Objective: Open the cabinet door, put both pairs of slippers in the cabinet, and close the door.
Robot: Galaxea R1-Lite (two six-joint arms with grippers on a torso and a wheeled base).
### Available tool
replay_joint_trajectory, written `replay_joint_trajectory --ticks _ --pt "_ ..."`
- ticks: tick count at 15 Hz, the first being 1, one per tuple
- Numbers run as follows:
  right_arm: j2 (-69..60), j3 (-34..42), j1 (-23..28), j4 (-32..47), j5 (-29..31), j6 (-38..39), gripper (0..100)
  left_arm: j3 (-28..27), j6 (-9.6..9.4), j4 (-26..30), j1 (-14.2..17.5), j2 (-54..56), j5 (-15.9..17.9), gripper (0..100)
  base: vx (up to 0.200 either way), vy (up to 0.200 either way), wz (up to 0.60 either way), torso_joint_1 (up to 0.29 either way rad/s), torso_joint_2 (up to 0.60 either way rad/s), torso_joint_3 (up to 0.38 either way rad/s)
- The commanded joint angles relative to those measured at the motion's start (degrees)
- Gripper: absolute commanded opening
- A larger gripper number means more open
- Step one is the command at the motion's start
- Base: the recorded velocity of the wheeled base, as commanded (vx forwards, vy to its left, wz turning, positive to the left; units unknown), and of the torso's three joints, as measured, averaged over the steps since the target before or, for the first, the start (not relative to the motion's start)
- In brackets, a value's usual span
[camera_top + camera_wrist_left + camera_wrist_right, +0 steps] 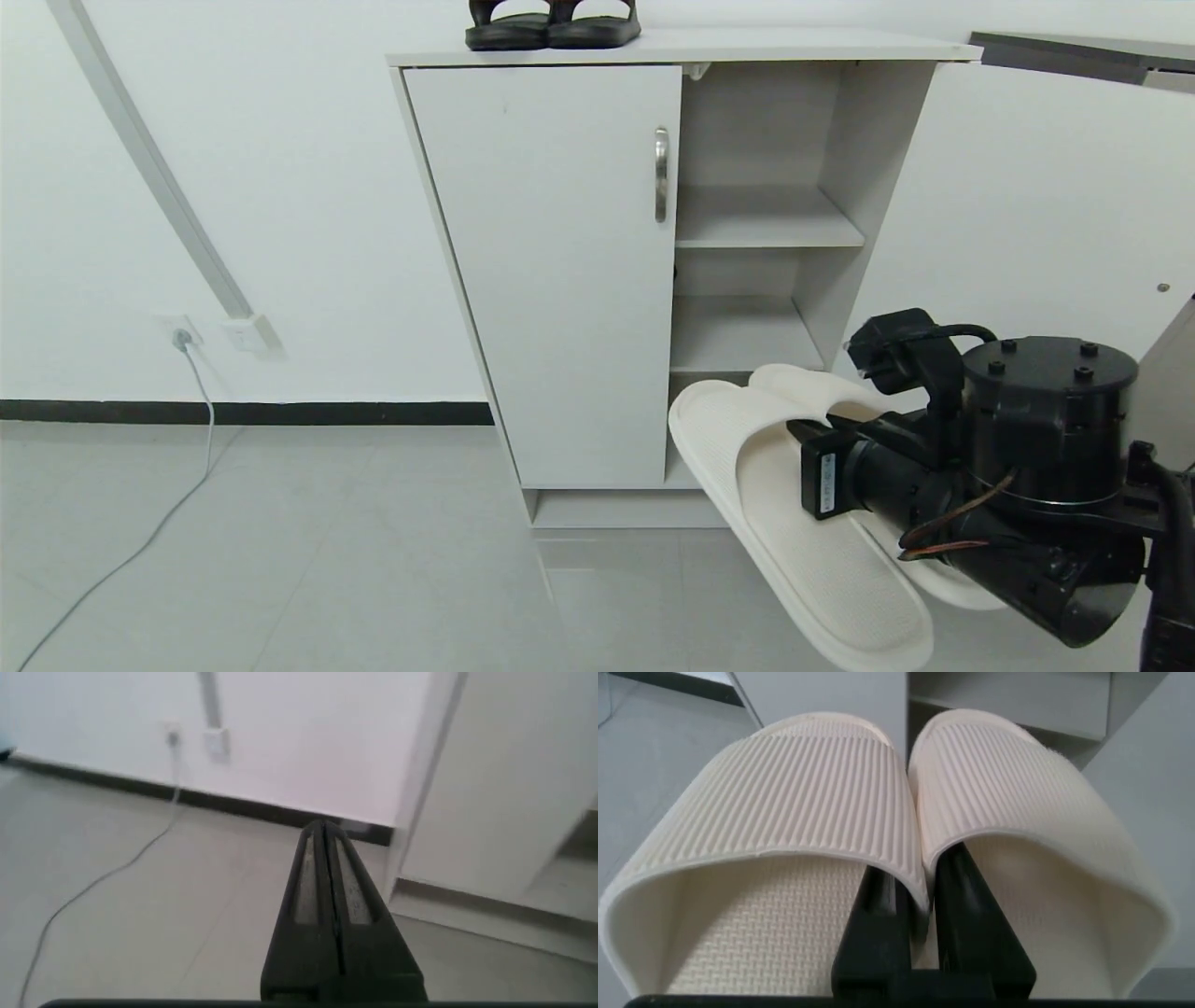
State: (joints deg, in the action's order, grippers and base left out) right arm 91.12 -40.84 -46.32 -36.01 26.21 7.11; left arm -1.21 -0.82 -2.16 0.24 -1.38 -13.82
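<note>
A pair of white slippers [794, 495] hangs in the air low in front of the cabinet's open right half, toes toward the lower shelves. My right gripper [915, 891] is shut on the white slippers [813, 812], its fingers [878, 905] pinching the two inner edges together. A pair of black slippers [553, 25] rests on the cabinet top. The white cabinet [541, 271] has its left door shut and its right door [1046, 196] swung wide open. My left gripper [324, 873] is shut on nothing, hovering above the floor to the left of the cabinet [505, 784].
Inside the open half are two bare shelves [761, 229] and a bottom compartment. A grey cable [177, 467] runs from a wall socket [182, 334] across the tiled floor at the left. A slanted conduit [149, 159] crosses the wall.
</note>
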Motion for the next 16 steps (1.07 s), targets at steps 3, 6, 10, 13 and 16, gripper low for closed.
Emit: replay_joint_trajectory --ticks 3,6,10,13,16 --pt "0.98 0.41 -0.43 0.06 -0.28 0.01 0 1.12 -0.68 2.77 -0.24 1.29 12.42 0 0.000 0.000 0.00 0.000 0.00 0.000" --pt "1.42 0.41 -0.43 0.06 -0.11 0.19 0 1.12 -0.41 2.16 -0.24 1.29 14.53 0 0.000 0.000 0.00 0.000 0.00 0.000" --pt "5.38 -0.91 -0.43 -0.82 2.35 0.80 0 1.12 0.11 2.16 -0.24 1.29 14.26 0 0.000 0.000 0.00 0.000 0.00 0.000" --pt "14.78 -9.17 -0.43 -4.07 12.73 6.25 0 1.12 0.38 2.16 -0.24 1.29 14.26 0 0.000 0.000 0.00 0.000 0.00 0.000" --pt "17.95 -11.63 -0.79 -4.07 16.24 8.10 0 1.12 0.47 2.16 -0.24 1.29 14.18 0 0.000 -0.133 0.00 0.006 0.00 0.003"
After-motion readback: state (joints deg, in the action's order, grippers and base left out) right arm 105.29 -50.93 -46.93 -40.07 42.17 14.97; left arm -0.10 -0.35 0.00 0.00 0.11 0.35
